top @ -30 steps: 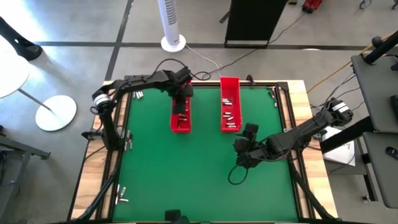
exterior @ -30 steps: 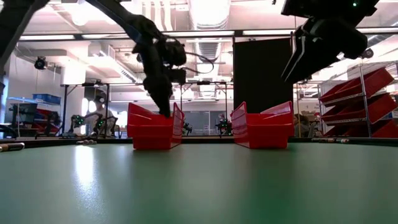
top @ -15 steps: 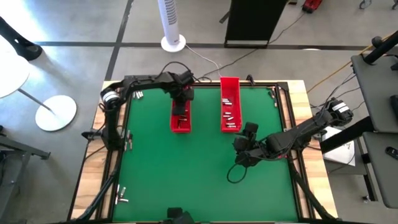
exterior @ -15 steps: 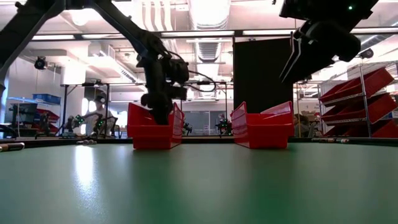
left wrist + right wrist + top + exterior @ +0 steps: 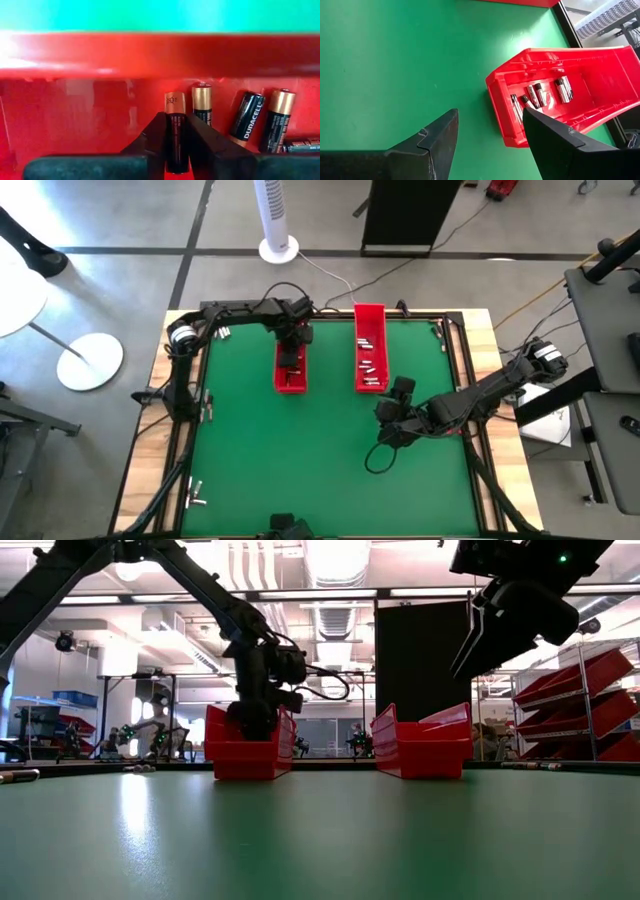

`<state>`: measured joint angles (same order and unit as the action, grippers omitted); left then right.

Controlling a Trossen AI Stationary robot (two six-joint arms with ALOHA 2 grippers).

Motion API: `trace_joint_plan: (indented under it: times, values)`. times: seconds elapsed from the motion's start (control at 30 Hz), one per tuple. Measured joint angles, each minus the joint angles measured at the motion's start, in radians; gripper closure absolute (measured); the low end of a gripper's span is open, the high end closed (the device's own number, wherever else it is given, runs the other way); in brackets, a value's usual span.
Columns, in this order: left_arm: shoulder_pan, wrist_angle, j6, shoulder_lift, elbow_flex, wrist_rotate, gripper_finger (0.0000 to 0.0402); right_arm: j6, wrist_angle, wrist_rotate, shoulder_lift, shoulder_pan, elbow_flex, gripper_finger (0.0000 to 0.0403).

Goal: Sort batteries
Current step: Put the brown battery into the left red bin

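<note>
A black, copper-capped AA battery (image 5: 175, 131), a smooth cylinder, is pinched by the left end effector (image 5: 175, 142) inside the glossy red left tray (image 5: 290, 362), upper centre. Right end effector (image 5: 490, 131) hovers open, empty, over the green desk (image 5: 300, 450).

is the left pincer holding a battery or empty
Holding one: the left pincer is shut on a black-and-copper battery, inside the left red tray.

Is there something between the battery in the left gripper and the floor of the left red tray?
Nothing visible. The left gripper holds a black battery inside the left tray; other batteries lie beside it, not under it.
</note>
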<state>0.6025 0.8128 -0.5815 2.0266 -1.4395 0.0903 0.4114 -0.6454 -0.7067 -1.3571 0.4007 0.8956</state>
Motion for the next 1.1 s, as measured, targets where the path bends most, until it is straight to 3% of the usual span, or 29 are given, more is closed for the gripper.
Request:
trace_joint_plan:
  times: [0.27,0.7,0.97,1.1]
  values:
    - [0.0,0.002,0.008,0.0,0.0,-0.001,0.0341,0.0,0.0,0.002,0.0,0.0,-0.003,0.0186]
    - [0.0,0.025,0.039,-0.012,-0.007,-0.031,0.0255,-0.019,-0.041,0.009,0.089,0.0,-0.001,0.0161]
    - [-0.006,0.184,0.077,-0.071,-0.192,-0.015,0.0226,0.008,-0.067,0.01,0.281,-0.079,0.0,0.0172]
    - [-0.006,0.298,0.134,-0.102,-0.31,0.083,0.0226,0.086,-0.113,0.008,0.348,-0.184,0.001,0.0177]
